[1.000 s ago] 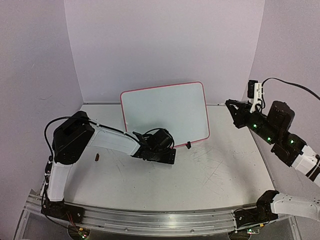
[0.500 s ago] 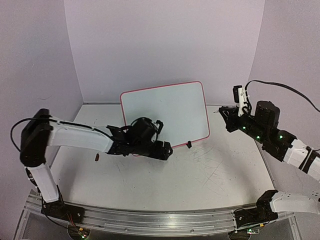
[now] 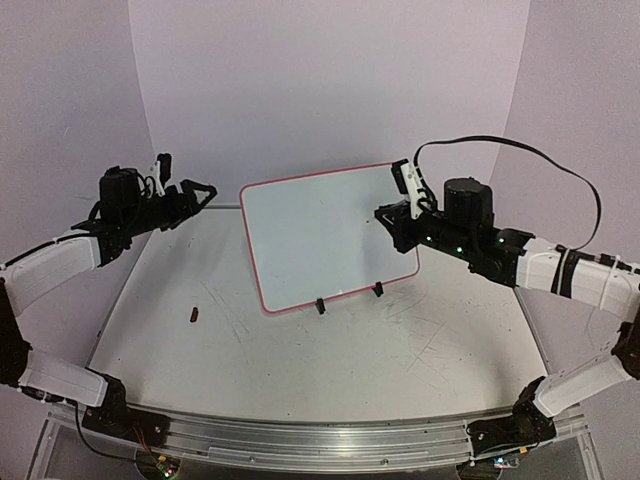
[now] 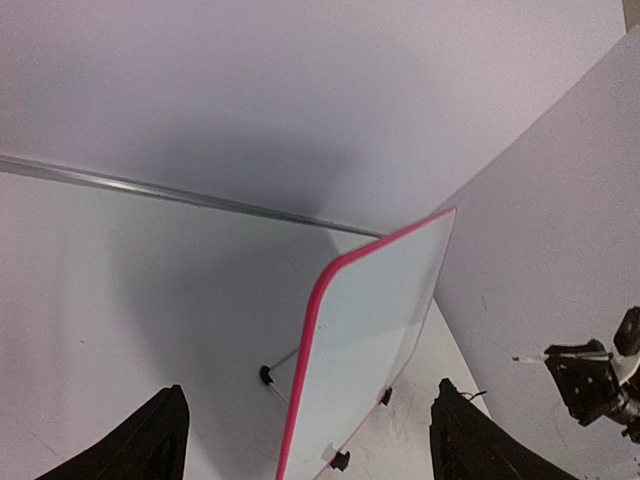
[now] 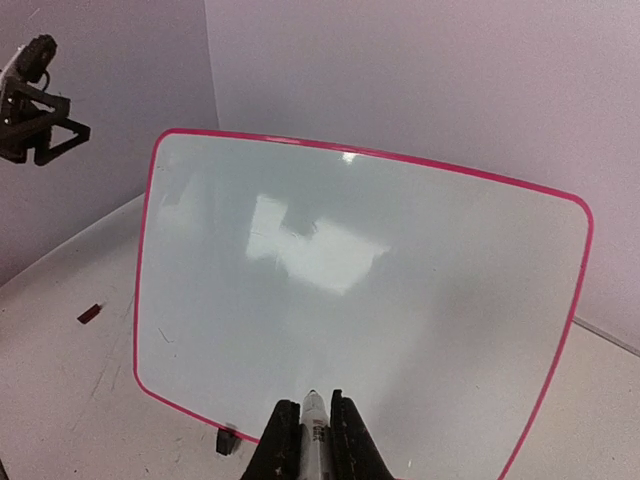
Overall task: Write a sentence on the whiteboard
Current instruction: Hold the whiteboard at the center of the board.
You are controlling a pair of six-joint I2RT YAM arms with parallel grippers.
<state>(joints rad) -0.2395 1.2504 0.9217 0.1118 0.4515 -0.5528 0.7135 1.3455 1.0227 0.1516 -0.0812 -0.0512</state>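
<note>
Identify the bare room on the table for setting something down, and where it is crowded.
Free: the broad table strip between the feet of the whiteboard and the near rail; also left of the board, bordered by the side wall, apart from a small brown piece. Crowded: the board's right edge, where the right end effector holds a marker.

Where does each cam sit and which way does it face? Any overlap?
Top external: above and behind the bases, looking down and forward over the table at the whiteboard. Both arms show, with left hand and right hand.
Left wrist: on the left arm, seeing the whiteboard obliquely from its side. Its own fingers are spread at the bottom.
Right wrist: on the right arm, facing the blank whiteboard head-on. Its fingers grip a marker.
Shared: all three see the whiteboard, and each wrist view catches the other hand.
</note>
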